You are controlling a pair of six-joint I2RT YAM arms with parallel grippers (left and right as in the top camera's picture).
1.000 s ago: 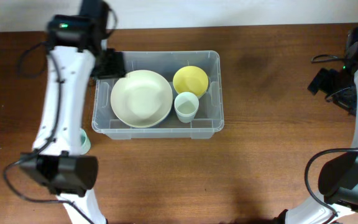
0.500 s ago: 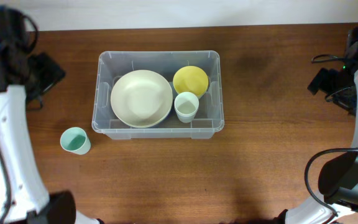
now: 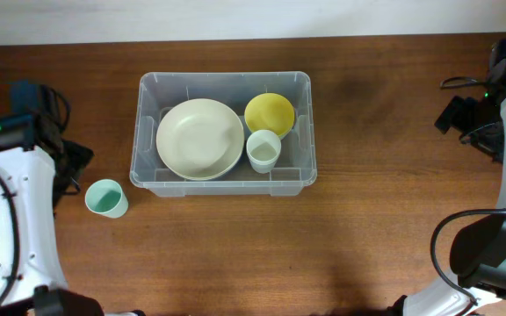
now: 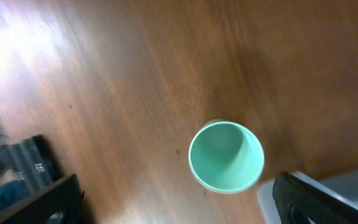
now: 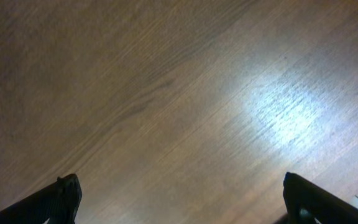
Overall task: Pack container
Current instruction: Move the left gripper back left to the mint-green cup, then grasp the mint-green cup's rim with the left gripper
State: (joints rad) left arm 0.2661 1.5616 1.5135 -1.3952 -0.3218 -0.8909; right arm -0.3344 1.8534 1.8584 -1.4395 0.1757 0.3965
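Observation:
The clear plastic container (image 3: pixel 145 92) stands at the table's middle, holding a cream plate (image 3: pixel 199 139), a yellow bowl (image 3: pixel 269 113) and a pale cup (image 3: pixel 263 149). A teal cup (image 3: pixel 106 198) stands upright on the table left of the container's front corner; it also shows in the left wrist view (image 4: pixel 226 155), with the container's corner (image 4: pixel 272 196) beside it. My left gripper (image 3: pixel 70 162) is open and empty, just above and left of the teal cup, and its jaws (image 4: pixel 179 202) show wide apart. My right gripper (image 3: pixel 466 114) is open and empty at the far right, over bare wood (image 5: pixel 179 199).
Black cables (image 3: pixel 464 83) run at the right edge near the right arm. A dark box-like object (image 4: pixel 23 162) lies at the left of the left wrist view. The wall edge runs along the table's back.
My left arm has swung from the container's back left corner out to the left and then forward, down to beside the teal cup. The right arm has not moved.

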